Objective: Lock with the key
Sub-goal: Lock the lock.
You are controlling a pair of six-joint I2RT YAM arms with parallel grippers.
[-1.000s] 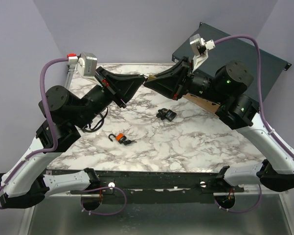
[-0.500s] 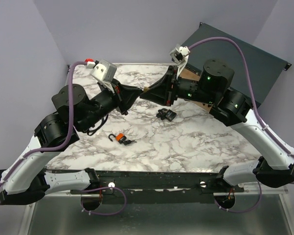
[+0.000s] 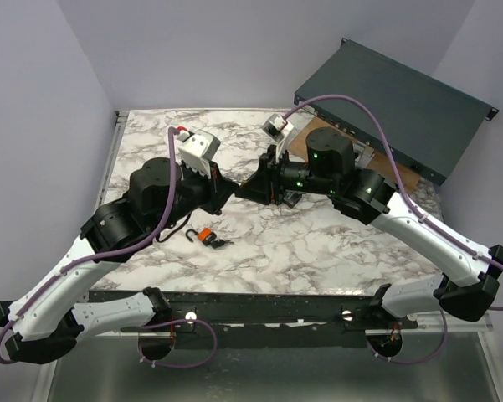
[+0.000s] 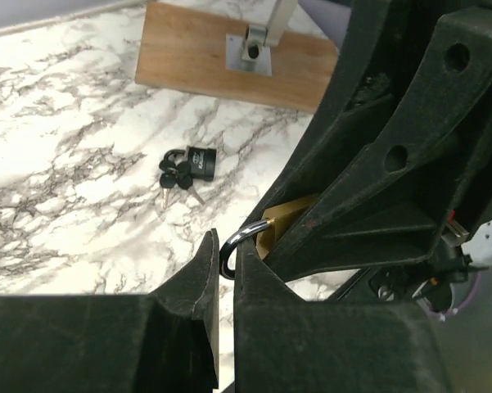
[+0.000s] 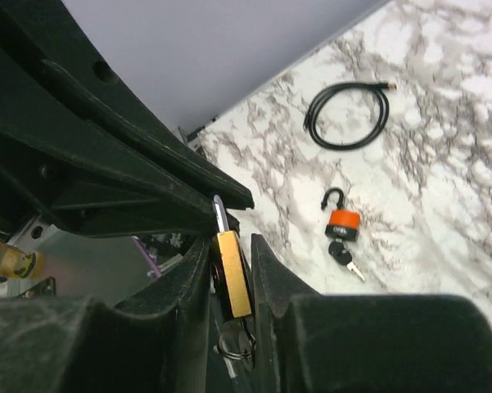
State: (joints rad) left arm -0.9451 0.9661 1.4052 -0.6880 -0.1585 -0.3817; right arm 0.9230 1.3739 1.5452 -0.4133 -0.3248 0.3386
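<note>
A brass padlock (image 5: pixel 232 274) is clamped by its body between the fingers of my right gripper (image 5: pixel 229 240), with a key ring (image 5: pixel 234 342) hanging below it. Its steel shackle (image 4: pixel 229 243) sticks out into my left gripper (image 4: pixel 227 250), whose jaws stand closed on the loop. The brass body (image 4: pixel 277 226) shows just behind the right gripper's fingers in the left wrist view. In the top view both grippers, left (image 3: pixel 229 189) and right (image 3: pixel 245 186), meet tip to tip above the table's middle.
An orange padlock (image 3: pixel 205 237) with an open shackle and its keys (image 3: pixel 223 244) lies on the marble below the left arm. A black padlock (image 4: pixel 200 161) with keys lies nearby. There is a wooden board (image 4: pixel 229 53) with a metal hasp, a coiled black cable (image 5: pixel 348 115) and a dark rack box (image 3: pixel 393 92).
Both arms have swung forward and down, carrying the joined grippers and brass padlock from the far side of the table to well above its middle.
</note>
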